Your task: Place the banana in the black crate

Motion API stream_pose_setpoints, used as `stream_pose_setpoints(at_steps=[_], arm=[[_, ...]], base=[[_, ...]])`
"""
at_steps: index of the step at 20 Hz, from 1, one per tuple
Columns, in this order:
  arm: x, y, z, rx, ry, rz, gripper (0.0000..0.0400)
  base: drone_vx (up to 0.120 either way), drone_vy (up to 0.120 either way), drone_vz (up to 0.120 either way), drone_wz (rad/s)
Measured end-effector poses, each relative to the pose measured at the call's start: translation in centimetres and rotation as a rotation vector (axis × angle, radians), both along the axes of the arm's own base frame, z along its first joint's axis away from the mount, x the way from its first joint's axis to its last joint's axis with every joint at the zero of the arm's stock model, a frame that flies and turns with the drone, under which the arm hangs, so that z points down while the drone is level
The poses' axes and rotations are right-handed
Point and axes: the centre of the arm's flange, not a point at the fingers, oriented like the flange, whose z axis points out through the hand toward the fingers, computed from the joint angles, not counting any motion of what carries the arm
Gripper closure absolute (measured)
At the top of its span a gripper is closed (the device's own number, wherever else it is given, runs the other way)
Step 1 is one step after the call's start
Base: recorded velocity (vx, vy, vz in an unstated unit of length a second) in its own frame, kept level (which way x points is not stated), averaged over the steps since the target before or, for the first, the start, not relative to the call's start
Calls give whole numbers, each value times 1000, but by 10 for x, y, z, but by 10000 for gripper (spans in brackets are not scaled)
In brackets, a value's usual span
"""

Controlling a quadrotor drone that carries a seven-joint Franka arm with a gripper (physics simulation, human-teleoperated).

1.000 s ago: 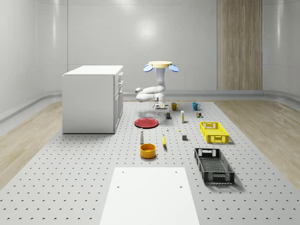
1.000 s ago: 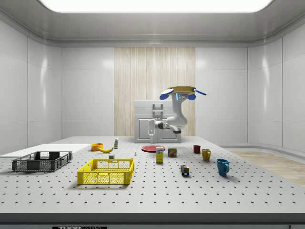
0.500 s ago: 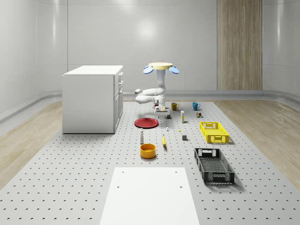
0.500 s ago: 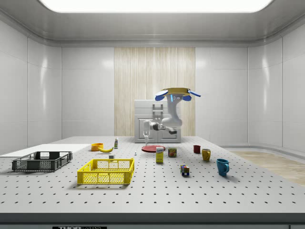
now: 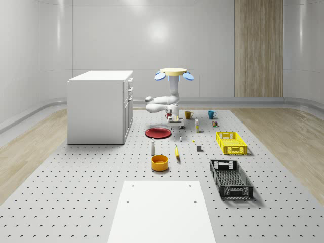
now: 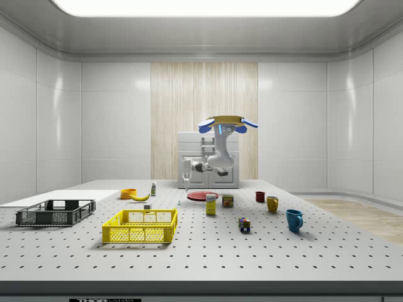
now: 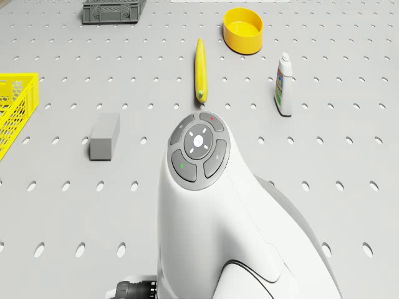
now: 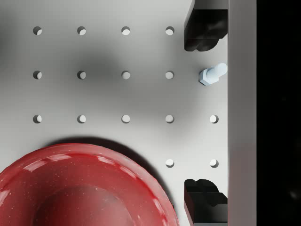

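Hovering above the table's far half, beside the red plate (image 5: 158,132). Gripper (image 8: 205,110) pointing straight down, jaws wide and apparently empty, ready for a pick. Banana (image 5: 177,152) nearer, flat on table; black crate (image 5: 231,178) near right, well apart.

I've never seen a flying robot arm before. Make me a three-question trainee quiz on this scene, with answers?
1. True or false: the banana already lies in the black crate.
2. The gripper hangs beside which dish? A) red plate B) orange bowl C) blue mug
3. Fill in: the drone hovers next to the white ____.

Key: 1 false; 2 A; 3 cabinet.
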Motion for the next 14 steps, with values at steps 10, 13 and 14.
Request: stream_pose_setpoints(at_steps=[10, 13, 14], arm=[[0, 0, 0, 0, 0, 0, 0], [0, 0, 0, 0, 0, 0, 0], [0, 0, 0, 0, 0, 0, 0]], base=[[120, 0, 0, 0], [120, 0, 0, 0], [120, 0, 0, 0]])
